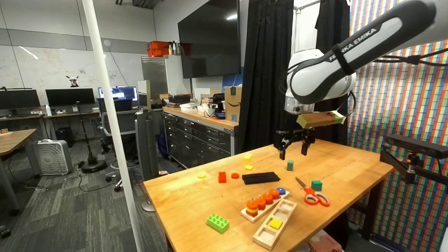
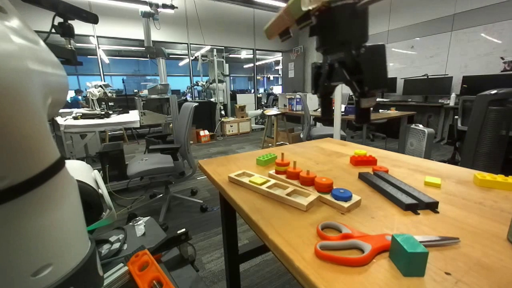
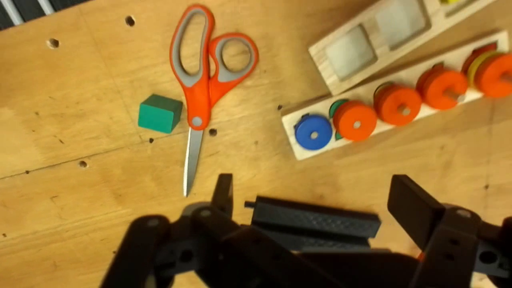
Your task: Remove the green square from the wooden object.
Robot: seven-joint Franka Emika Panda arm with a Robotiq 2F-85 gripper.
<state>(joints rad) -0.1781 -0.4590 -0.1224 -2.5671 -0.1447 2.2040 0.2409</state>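
Observation:
A wooden tray with square compartments [image 1: 264,238] lies on the table; it also shows in an exterior view [image 2: 276,195] and at the top right of the wrist view [image 3: 324,66]. A yellow square [image 1: 275,223] sits in one of its middle compartments [image 2: 259,180]; only its edge shows in the wrist view [image 3: 451,1]. Beside the tray is a wooden peg board [image 1: 249,217] [image 3: 297,151] with orange, yellow and blue discs. Bits of green [image 3: 339,107] show under an orange disc; their shape is mostly hidden. My gripper [image 1: 293,152] [image 2: 345,114] [image 3: 312,180] is open, holding nothing, high above the table.
Orange scissors [image 1: 311,196] [image 3: 200,92] lie by a teal block [image 1: 316,185] [image 2: 409,255] [image 3: 160,114]. Another teal block [image 1: 290,165] stands farther off. Black bars [image 1: 260,177] [image 3: 314,216], a green brick [image 1: 218,223] and a red brick [image 1: 222,177] lie on the table.

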